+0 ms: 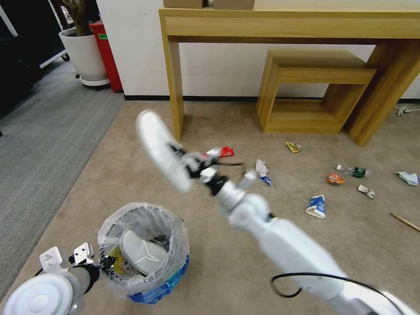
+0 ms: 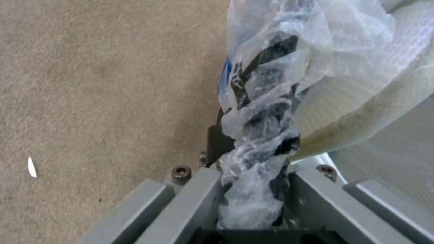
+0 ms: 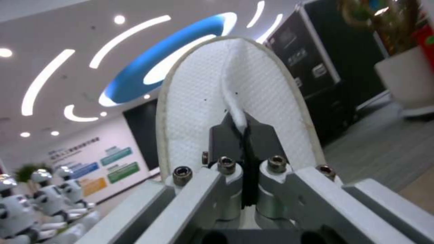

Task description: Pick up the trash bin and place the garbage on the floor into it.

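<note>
- The white slipper [image 1: 161, 148] is held aloft by the right hand [image 3: 245, 134], well above the beige carpet floor [image 1: 245, 271] and farther off than the bin. The dark fingers [image 3: 226, 139] are pressed together on a thin fold of its waffle-textured cloth.
- It looks light and floppy: soft quilted fabric with a stitched edge, so a pinch on the strap fold seems enough, though it may swing or sag.
- The trash bin [image 1: 158, 292] sits near left: round and blue, lined with a crinkly translucent bag [image 2: 267, 112] that bunches over its rim. A second white slipper [image 1: 141, 253] already lies inside.
- The left hand [image 2: 255, 159] is pinching only a twist of the bin's bunched bag. That film is likely slippery, so the hard rim beneath would be the safer hold.
- Scattered to the right are a blue-white wrapper [image 1: 316, 206], a small clear bottle [image 1: 354, 171] and a wooden stick [image 1: 404, 222], all probably light and easily crushed.
</note>
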Robot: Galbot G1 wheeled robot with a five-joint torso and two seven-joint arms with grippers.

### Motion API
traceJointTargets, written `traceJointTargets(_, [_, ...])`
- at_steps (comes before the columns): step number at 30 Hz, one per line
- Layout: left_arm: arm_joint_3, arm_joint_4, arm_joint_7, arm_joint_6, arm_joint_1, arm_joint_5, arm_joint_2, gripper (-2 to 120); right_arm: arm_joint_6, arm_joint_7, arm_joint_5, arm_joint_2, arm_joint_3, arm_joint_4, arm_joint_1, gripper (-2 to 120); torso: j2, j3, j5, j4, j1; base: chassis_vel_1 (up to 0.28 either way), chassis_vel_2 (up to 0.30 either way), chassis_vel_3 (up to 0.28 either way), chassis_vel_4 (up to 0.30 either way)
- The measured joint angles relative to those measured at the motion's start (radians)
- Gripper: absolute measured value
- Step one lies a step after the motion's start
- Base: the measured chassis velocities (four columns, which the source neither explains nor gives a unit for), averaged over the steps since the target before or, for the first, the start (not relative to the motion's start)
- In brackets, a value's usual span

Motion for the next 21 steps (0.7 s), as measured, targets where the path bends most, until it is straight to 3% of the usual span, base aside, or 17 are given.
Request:
traceJointTargets(12, [0.002, 0.014, 0.0, 0.002, -0.002, 0.011, -0.012, 0, 0.013, -0.032, -0.036, 0.081, -0.13, -0.131, 0.006, 0, 0.0, 0.0, 0.0001, -0.0002, 0.0, 0.0, 0.0, 0.0, 0.0])
traceJointTargets(21, [0.01, 0.024, 0.0, 0.003, -0.009, 0.019, -0.022, 0, 0.019, -0.038, -0.055, 0.097, -0.163, -0.163, 0.007, 0, 0.0, 0.0, 0.0001, -0.0002, 0.0, 0.0, 0.0, 0.0, 0.0])
